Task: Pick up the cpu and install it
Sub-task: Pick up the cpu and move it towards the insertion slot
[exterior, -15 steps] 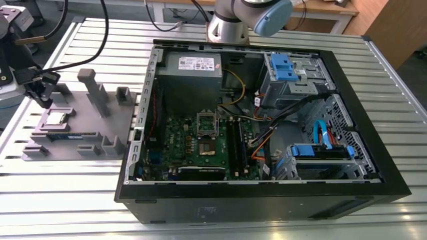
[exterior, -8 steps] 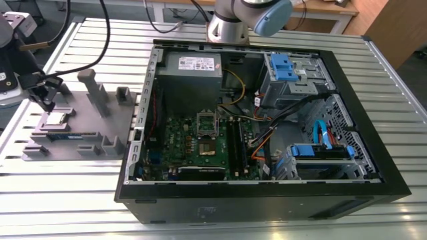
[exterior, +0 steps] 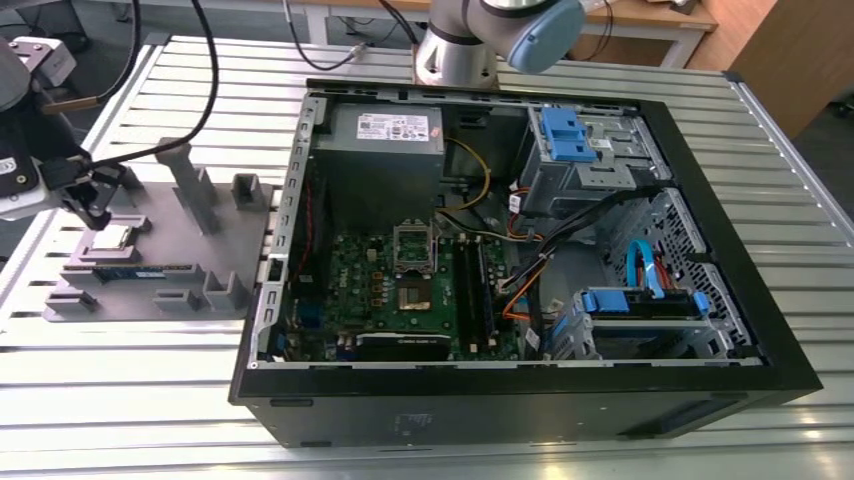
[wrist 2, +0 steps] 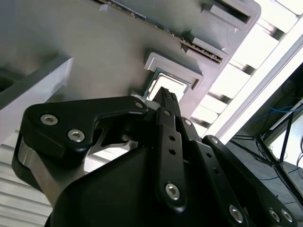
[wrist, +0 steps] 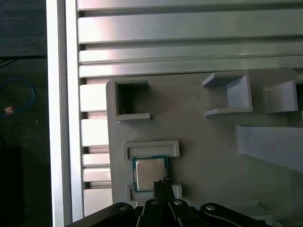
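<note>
Hanging just over the cpu (wrist: 149, 171), the black gripper (wrist: 161, 183) is clenched, its tips pressed together with nothing between them. I cannot tell if they touch the cpu. It is a small flat square with a shiny silver top, lying in a low-walled pocket of the smooth grey tray (wrist: 203, 156). The tray sits on a table (exterior: 134, 370) of long metal slats, beside an open black case (exterior: 534, 410).
</note>
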You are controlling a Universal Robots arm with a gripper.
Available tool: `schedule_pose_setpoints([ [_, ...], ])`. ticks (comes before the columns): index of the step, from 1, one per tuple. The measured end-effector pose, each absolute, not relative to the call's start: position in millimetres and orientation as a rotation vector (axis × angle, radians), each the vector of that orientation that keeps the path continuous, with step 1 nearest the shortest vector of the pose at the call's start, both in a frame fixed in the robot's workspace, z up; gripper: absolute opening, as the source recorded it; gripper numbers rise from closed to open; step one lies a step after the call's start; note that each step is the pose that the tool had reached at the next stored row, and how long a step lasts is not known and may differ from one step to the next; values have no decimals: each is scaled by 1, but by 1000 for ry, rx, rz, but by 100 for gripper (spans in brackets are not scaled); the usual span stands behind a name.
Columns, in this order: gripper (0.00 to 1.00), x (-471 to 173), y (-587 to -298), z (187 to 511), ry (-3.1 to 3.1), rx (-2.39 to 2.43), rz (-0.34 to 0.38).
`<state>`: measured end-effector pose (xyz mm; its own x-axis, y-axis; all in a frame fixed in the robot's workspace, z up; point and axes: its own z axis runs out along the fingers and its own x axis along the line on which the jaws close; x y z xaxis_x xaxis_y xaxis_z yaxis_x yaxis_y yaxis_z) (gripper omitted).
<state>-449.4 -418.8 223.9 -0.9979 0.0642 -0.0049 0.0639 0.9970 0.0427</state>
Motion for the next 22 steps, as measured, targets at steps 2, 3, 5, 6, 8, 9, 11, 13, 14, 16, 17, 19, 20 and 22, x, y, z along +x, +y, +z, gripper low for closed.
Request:
schedule_pose_setpoints([
  [2, 11, -451, -419, 221, 3133, 101, 67],
  [3, 11, -452, -418, 219, 3132, 100, 67],
  [5, 11, -453, -418, 216, 3129, 98, 67],
  [6, 11, -453, -418, 215, 3127, 96, 67],
  [8, 11, -454, -417, 212, 3122, 90, 67],
  [9, 11, -455, -417, 210, 3119, 86, 67],
  [11, 11, -455, -416, 208, 3116, 79, 67],
  [13, 11, -455, -415, 207, 3115, 73, 67],
  [14, 11, -456, -415, 207, 3114, 70, 67],
  [16, 11, -456, -415, 205, 3112, 63, 68],
  [17, 11, -457, -414, 204, 3111, 60, 68],
  [19, 11, -458, -414, 202, 3109, 54, 68],
  [20, 11, -458, -414, 202, 3109, 52, 68],
  [22, 11, -458, -414, 202, 3109, 50, 68],
])
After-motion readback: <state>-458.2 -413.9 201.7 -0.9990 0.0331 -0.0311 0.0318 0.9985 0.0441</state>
